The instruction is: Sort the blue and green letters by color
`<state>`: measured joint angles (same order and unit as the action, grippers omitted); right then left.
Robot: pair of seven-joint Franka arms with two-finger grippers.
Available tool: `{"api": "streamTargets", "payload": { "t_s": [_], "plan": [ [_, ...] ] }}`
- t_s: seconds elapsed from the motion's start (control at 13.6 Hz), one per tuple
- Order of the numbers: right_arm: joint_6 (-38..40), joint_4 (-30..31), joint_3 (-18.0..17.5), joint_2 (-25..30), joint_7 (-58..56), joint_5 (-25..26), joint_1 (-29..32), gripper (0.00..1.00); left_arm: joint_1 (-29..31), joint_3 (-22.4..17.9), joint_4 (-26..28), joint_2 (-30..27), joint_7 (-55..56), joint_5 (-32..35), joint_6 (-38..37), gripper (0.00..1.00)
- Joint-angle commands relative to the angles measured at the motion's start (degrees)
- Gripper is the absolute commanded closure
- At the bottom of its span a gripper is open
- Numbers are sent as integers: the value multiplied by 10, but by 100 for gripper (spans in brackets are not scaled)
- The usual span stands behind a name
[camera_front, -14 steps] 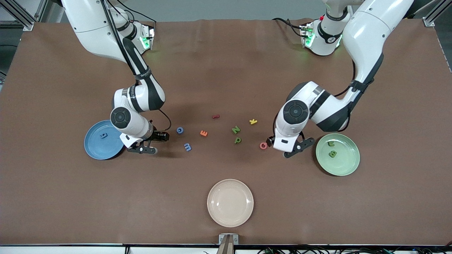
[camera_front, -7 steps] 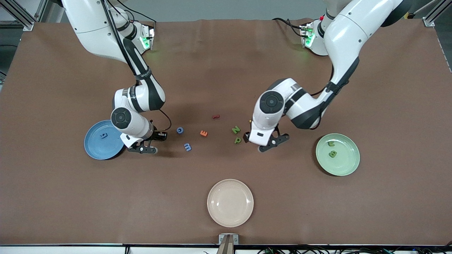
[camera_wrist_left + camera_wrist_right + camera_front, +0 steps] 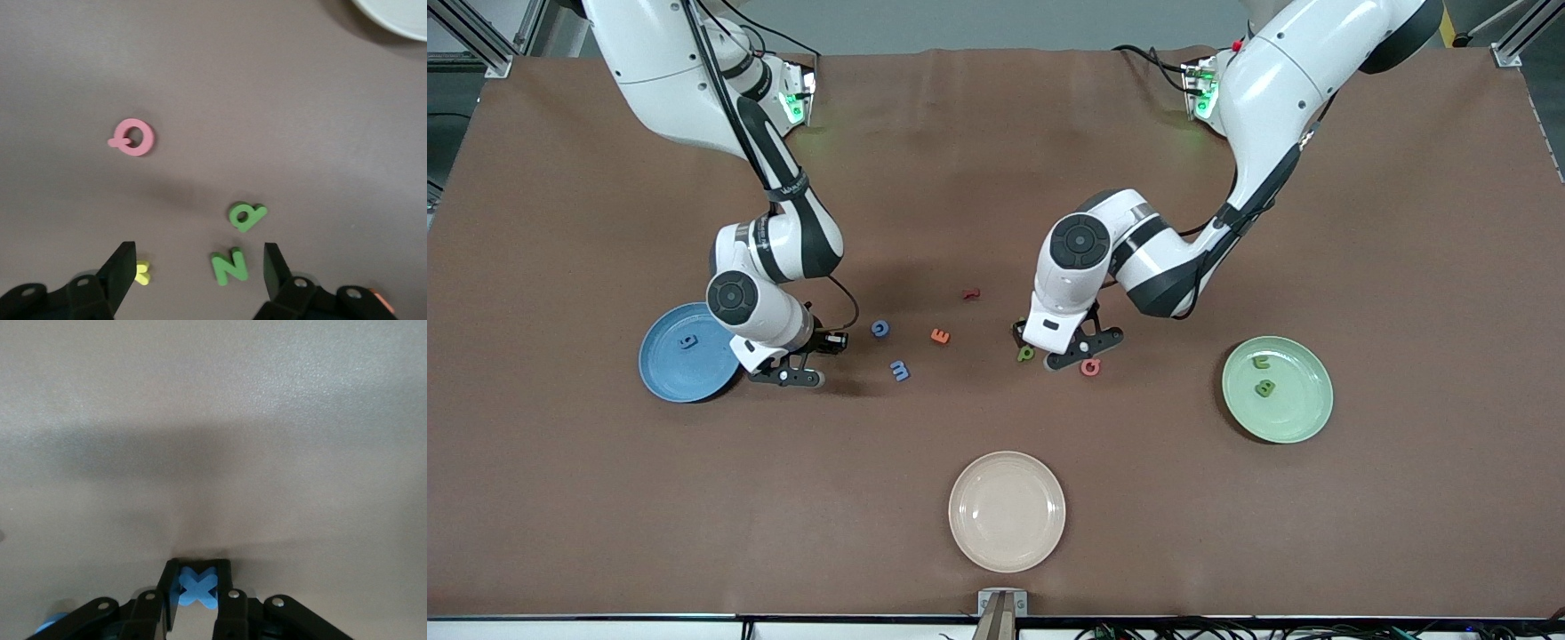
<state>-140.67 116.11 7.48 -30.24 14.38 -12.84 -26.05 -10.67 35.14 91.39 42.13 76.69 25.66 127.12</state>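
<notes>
Right wrist view: my right gripper (image 3: 195,588) is clamped on the blue plus (image 3: 197,587), pinched between its pads. My left gripper (image 3: 198,270) stands wide, the green N (image 3: 229,266) between its fingers. Light, soft foam; grip the edges.

Twelve small flat foam characters. The blue 9 (image 3: 687,340) lies on the blue plate (image 3: 660,373) toward the right arm's end of the tabletop. The blue G (image 3: 880,329) and blue m (image 3: 899,370) lie flat mid-tabletop, the m nearer the front camera. The blue plus (image 3: 197,587) is clamped in the right claw (image 3: 197,595). The green N (image 3: 229,266) and green p (image 3: 247,215) lie just beside each other. The green u (image 3: 1261,361) and green B (image 3: 1264,388) rest on the green plate (image 3: 1303,418).
</notes>
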Motion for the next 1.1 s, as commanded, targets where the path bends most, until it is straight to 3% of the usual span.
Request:
{"api": "streamTargets", "payload": {
  "t_s": [0.0,0.15,0.29,0.66,1.03],
  "plan": [
    [10,-1,3,10,-1,-11,-4,92,-35,-21,-40,36,6,4,12,15],
    [29,-2,6,25,-10,-4,3,92,-92,-75,-60,43,7,-1,15,15],
    [51,-6,21,39,-53,-4,9,92,-121,-100,-81,57,9,-4,17,15],
    [86,-5,73,59,-217,-4,45,92,-133,-100,-89,66,20,-4,22,17],
    [80,-2,86,54,-355,1,109,92,-132,-101,-87,69,20,-2,26,17]
  ]
}}
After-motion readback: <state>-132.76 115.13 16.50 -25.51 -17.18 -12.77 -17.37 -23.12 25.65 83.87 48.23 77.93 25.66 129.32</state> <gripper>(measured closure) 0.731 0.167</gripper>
